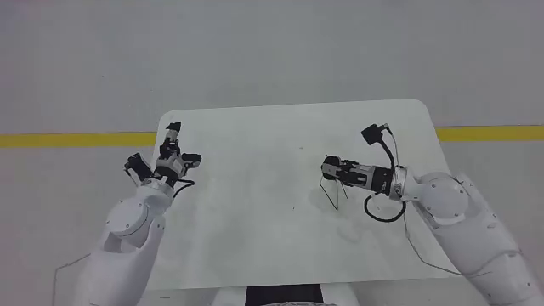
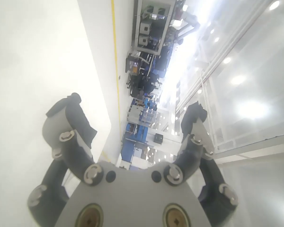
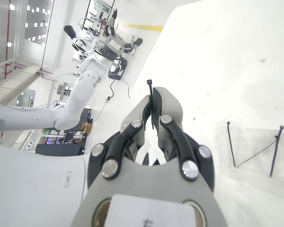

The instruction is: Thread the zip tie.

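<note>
A thin black plastic zip tie [image 3: 151, 90] is clamped in the right gripper [image 3: 153, 100], right of centre in the top view, over the white rounded table [image 1: 255, 136]. Just below, three more black zip ties [image 3: 231, 142] are laid on a clear plastic sheet [image 3: 253, 140]. The left gripper [image 2: 135, 103] is held spread and empty at the table's left edge. The clamped tie's tail is visible inside the grip.
</note>
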Robot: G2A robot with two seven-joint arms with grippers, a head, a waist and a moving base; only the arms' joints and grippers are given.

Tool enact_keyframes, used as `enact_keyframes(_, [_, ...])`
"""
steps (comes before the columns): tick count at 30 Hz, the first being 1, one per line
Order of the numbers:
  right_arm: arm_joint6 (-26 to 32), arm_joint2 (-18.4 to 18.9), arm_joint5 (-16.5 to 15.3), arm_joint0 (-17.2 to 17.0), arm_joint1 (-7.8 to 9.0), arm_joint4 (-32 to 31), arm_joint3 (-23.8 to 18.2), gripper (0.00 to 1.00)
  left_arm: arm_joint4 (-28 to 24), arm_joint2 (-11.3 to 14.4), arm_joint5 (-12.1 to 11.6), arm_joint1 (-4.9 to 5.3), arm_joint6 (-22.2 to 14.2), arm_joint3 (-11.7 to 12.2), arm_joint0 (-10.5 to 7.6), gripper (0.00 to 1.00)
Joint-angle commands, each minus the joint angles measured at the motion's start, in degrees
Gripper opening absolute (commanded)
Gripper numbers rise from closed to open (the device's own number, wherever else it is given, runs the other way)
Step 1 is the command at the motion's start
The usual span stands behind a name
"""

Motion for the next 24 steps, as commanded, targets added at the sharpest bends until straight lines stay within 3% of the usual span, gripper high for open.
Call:
enact_keyframes(1, [-1.37,0.30,0.00,-0.90,0.00,0.13,-0.43,0.00,-1.49,2.46,1.66,-0.33,0.16,-0.18,-1.02,1.00])
enact_keyframes(4, [-2.65,0.35,0.00,-1.81,-0.19,2.52,-1.29,0.00,-2.93,6.76,3.61,-0.91,0.62,-0.07,-2.56,1.00])
enact_keyframes(15, [-2.65,0.35,0.00,-1.81,-0.19,2.52,-1.29,0.00,-3.02,6.83,3.57,-0.92,0.48,-0.03,-2.57,1.00])
enact_keyframes(21, [-7.12,0.50,0.00,-2.05,-0.73,4.24,-3.19,0.00,-9.53,9.31,8.33,-0.93,-9.79,-0.80,-3.31,1.00])
enact_keyframes(24, [-7.98,1.48,0.00,-2.68,-0.88,4.29,-4.23,0.00,-9.01,13.86,8.37,-1.03,-12.14,0.81,-4.91,1.00])
